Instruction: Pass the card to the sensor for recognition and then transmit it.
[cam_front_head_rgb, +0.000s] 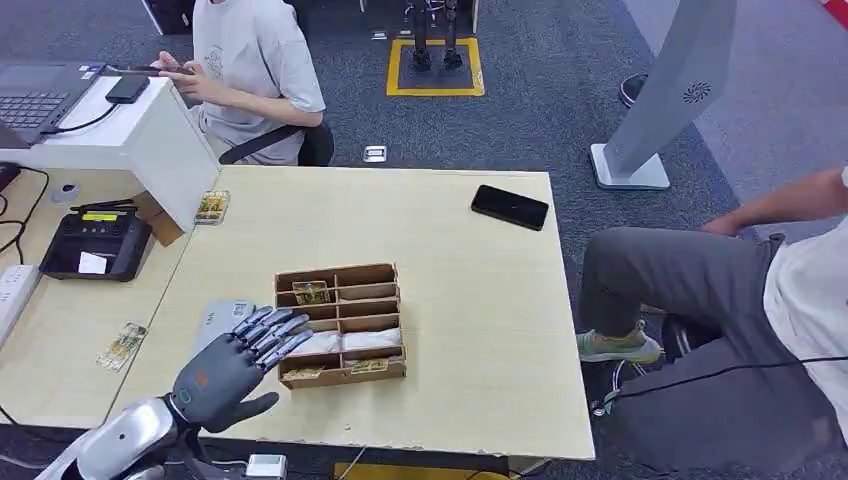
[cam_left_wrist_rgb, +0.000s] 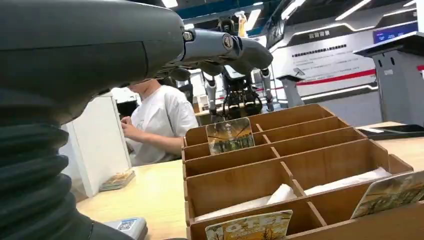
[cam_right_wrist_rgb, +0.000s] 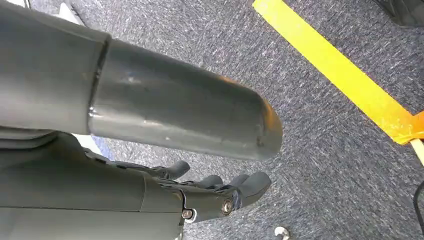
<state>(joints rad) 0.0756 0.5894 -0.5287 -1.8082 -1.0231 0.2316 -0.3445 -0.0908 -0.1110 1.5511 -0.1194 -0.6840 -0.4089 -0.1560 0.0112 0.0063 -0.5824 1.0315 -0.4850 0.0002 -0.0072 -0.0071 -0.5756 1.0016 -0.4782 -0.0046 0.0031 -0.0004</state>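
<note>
A wooden divider box (cam_front_head_rgb: 340, 322) stands mid-table. One picture card (cam_front_head_rgb: 311, 292) stands upright in a back slot, and two more cards (cam_front_head_rgb: 303, 373) (cam_front_head_rgb: 369, 366) lean in the front row. My left hand (cam_front_head_rgb: 235, 365) hovers at the box's near-left corner, fingers spread over the left slots and holding nothing. A small grey card reader (cam_front_head_rgb: 218, 317) lies flat just left of the box, partly behind my fingers. In the left wrist view the fingers (cam_left_wrist_rgb: 225, 47) reach above the box (cam_left_wrist_rgb: 280, 165), the upright card (cam_left_wrist_rgb: 230, 135) and a front card (cam_left_wrist_rgb: 250, 227). My right hand (cam_right_wrist_rgb: 220, 192) hangs over carpet, empty.
A black terminal (cam_front_head_rgb: 95, 245) and loose cards (cam_front_head_rgb: 122, 345) (cam_front_head_rgb: 212, 207) lie on the left. A black phone (cam_front_head_rgb: 510, 207) rests at the far right of the table. One person sits behind the white partition (cam_front_head_rgb: 150, 140); another person's legs (cam_front_head_rgb: 680, 300) are close to the right edge.
</note>
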